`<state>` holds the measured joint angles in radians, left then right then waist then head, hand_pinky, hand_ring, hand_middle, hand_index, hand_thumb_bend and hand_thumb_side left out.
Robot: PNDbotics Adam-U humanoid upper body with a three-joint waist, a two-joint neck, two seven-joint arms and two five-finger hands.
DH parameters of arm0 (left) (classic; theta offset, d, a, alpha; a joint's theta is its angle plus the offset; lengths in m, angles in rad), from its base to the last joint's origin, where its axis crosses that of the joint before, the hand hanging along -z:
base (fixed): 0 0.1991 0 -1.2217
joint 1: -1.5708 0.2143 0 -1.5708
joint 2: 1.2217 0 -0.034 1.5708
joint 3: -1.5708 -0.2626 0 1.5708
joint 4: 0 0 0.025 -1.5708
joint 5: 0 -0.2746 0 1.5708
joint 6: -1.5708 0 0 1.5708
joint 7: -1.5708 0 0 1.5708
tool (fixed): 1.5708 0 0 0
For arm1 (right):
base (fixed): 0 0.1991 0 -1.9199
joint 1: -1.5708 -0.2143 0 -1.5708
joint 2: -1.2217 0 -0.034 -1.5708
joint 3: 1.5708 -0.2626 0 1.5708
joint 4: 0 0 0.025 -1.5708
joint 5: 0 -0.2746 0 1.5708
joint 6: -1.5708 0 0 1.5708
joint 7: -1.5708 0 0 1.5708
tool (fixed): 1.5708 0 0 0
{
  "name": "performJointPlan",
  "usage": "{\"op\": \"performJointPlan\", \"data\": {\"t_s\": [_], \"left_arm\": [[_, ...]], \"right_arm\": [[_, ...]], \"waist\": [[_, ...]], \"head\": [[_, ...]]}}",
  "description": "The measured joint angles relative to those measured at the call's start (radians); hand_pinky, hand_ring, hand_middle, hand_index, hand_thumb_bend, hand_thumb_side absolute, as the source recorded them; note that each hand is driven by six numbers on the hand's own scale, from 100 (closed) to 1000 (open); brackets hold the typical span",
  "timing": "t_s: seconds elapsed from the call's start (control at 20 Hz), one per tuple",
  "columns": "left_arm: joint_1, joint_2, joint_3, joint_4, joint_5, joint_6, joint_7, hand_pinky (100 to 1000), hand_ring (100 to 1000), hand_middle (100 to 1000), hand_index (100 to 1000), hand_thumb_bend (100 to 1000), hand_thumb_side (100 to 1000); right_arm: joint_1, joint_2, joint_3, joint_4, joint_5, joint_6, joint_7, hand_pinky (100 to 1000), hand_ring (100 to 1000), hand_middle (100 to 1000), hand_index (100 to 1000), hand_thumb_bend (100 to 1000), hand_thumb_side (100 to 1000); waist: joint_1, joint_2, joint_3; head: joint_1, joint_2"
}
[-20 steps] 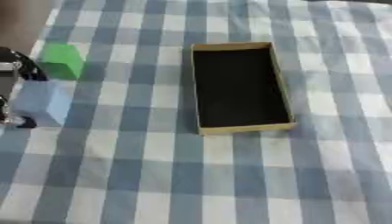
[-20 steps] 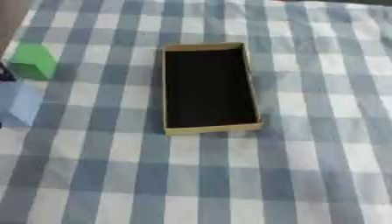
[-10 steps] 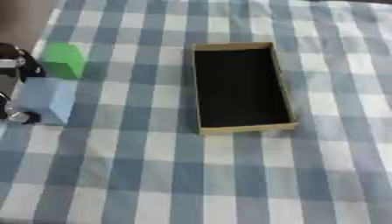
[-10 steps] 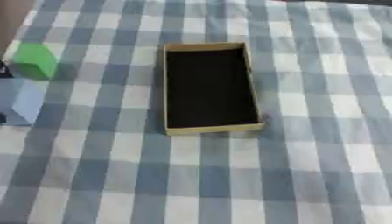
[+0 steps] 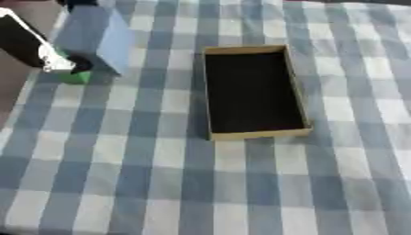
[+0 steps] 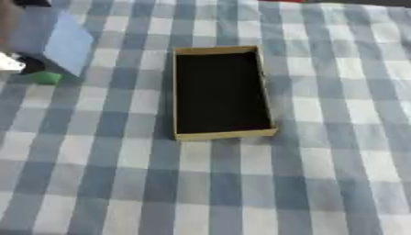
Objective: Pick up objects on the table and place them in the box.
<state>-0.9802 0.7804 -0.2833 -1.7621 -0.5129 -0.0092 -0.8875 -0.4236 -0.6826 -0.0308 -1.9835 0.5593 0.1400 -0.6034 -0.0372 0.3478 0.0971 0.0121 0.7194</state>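
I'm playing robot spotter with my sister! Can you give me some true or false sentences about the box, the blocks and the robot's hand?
1. The box is empty. True.
2. The blue block lies inside the box. False: it is up at the left hand, left of the box.
3. The green block shows fully. False: only a bit peeks out below the blue block.
4. The cloth is checked blue and white. True.
5. The right hand holds the box. False: no right hand shows.

The box (image 5: 253, 92) lies on the tablecloth (image 5: 201, 183) near the middle, open side up. To its left, toward the far corner, a block (image 5: 96, 36) is up off the cloth, with a smaller block (image 5: 76, 77) just below it.
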Motion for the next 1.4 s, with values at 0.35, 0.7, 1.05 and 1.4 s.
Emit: {"op": "performJointPlan", "data": {"t_s": [0.35,0.7,1.05,1.4], "left_arm": [[-0.141,-0.176,-0.079,0.161,-0.104,-0.046,-0.019,713,663,562,684,362,323],[-0.199,-0.265,-0.117,0.281,-0.160,-0.106,-0.008,712,662,562,683,366,345],[-0.217,-0.331,-0.135,0.328,-0.160,-0.134,-0.004,710,659,560,682,363,407],[-0.216,-0.393,-0.163,0.371,-0.159,-0.133,-0.017,706,654,556,679,370,454]], "right_arm": [[-0.015,0.001,0.006,0.000,0.000,-0.003,0.009,828,801,806,814,100,1000],[-0.026,0.010,0.007,0.000,-0.003,-0.007,0.013,828,800,806,813,100,1000],[-0.034,0.017,0.012,0.000,-0.005,-0.008,0.014,828,800,805,813,100,1000],[-0.035,0.019,0.013,0.000,-0.007,-0.010,0.015,828,799,805,813,100,1000]], "waist": [[0.014,0.000,-0.019],[0.026,0.000,-0.030],[0.029,0.000,-0.037],[0.029,0.000,-0.037]], "head": [[0.026,-0.001],[0.038,-0.002],[0.039,-0.004],[0.040,-0.004]]}}
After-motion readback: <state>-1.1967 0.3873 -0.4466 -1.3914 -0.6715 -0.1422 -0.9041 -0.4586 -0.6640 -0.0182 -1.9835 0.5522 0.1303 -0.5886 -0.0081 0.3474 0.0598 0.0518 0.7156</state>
